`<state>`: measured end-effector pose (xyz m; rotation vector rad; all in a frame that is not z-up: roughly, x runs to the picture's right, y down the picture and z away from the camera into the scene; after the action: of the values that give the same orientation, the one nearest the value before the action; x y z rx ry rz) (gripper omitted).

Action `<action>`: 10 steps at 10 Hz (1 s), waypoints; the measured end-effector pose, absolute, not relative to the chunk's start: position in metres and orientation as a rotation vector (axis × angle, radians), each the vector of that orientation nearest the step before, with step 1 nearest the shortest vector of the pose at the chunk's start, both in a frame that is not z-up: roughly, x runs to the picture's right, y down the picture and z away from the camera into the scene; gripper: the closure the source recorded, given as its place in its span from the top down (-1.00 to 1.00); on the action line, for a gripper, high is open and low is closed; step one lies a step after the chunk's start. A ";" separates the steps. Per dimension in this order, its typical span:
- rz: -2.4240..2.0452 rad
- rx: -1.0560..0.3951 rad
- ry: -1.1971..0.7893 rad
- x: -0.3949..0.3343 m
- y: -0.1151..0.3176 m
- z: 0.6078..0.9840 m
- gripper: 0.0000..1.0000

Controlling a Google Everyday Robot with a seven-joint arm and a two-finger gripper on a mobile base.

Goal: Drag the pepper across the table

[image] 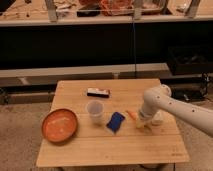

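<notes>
The pepper (131, 115) is a small slender orange piece lying on the light wooden table (110, 145), just right of the blue cloth (115, 122). My gripper (143, 123) hangs from the white arm that comes in from the right, and it is down at the tabletop just right of the pepper's near end, close to or touching it.
A big round orange bowl (59, 125) sits at the table's left. A clear plastic cup (95, 111) stands left of the cloth. A dark flat bar (98, 92) lies toward the back. A shelf with clutter runs behind the table.
</notes>
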<state>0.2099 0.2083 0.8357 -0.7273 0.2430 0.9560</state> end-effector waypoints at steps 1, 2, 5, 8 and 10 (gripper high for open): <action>0.958 -0.726 0.247 0.212 0.207 0.837 -0.96; 0.956 -0.725 0.249 0.214 0.206 0.839 -0.96; 0.949 -0.719 0.240 0.219 0.205 0.851 -0.96; 0.937 -0.712 0.249 0.219 0.202 0.861 -0.96; 0.934 -0.707 0.258 0.220 0.197 0.866 -0.96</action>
<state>0.2203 0.1971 0.8655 -0.7072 0.2578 0.9345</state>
